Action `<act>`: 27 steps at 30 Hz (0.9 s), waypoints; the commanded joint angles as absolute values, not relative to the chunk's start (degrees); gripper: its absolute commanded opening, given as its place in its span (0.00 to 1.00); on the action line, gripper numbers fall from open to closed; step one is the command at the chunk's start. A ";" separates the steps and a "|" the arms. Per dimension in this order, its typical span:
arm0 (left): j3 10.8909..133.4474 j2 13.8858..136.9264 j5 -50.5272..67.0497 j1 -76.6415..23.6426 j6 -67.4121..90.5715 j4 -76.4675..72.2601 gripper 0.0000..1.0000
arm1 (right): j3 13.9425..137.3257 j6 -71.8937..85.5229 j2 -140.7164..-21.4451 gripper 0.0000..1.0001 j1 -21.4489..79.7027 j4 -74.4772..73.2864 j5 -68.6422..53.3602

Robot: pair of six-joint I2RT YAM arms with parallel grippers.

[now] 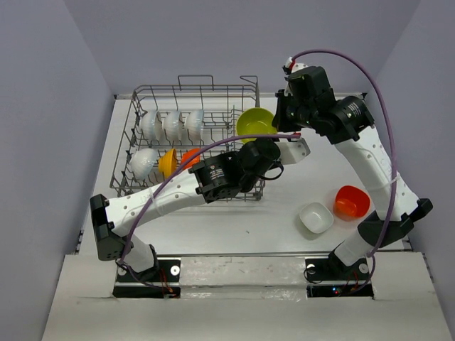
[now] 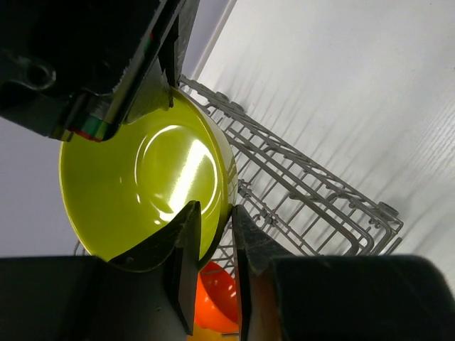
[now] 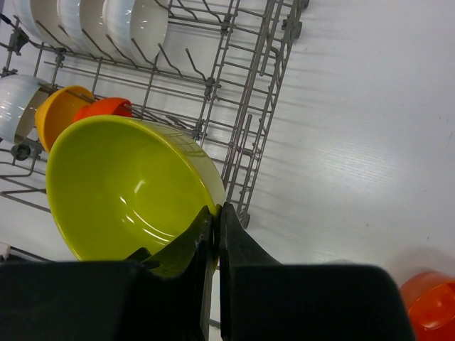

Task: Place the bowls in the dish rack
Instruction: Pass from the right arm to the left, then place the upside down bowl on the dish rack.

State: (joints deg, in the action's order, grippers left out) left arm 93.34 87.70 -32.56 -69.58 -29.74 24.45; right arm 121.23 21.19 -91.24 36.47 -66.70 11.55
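A glossy lime green plastic bowl [image 1: 254,122] hangs tilted on edge at the 3 o'clock side of the grey wire dish rack [image 1: 195,90], its round hollow catching a bright glare. The right gripper [image 3: 215,212] is clenched on its rim. In the right wrist view the two black fingers sit almost together, with the thin green wall pinched between them. The left gripper [image 2: 213,217] has one finger inside the rim and one outside, about a quarter of the way round from the right one. I cannot tell whether they press on it or only bracket it.

The rack is thin metal rod, with upright tines and tall sides topped by handle loops. Three smooth white bowls [image 1: 173,124] stand on edge in its 12 o'clock row. The 6 o'clock row holds, from 9 o'clock inward, a fourth white bowl [image 1: 144,162], an orange-yellow bowl [image 1: 167,163] and a racked red-orange bowl [image 1: 189,157].

On the matte white table [image 1: 234,227], at 4 o'clock from the rack, a squarish white bowl [image 1: 316,217] and a loose red-orange bowl [image 1: 352,202] sit just beside each other, open side up.

Only the top view shows the squarish bowl. The right wrist view catches just a corner of the loose red-orange one. The left wrist view shows the right gripper's black body over the green bowl's upper edge. Both wrist views bring out faint streaks in the tabletop.
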 commanded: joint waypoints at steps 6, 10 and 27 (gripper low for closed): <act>93.69 85.17 -30.06 -69.08 -28.21 25.05 0.00 | 120.06 23.38 -85.87 0.19 36.83 -58.62 12.83; 93.08 84.46 -29.80 -68.73 -27.95 24.70 0.00 | 118.83 23.47 -85.17 0.33 36.83 -57.75 13.36; 90.09 79.46 -27.78 -65.83 -26.90 21.89 0.00 | 117.78 25.49 -82.71 0.42 36.83 -53.70 18.01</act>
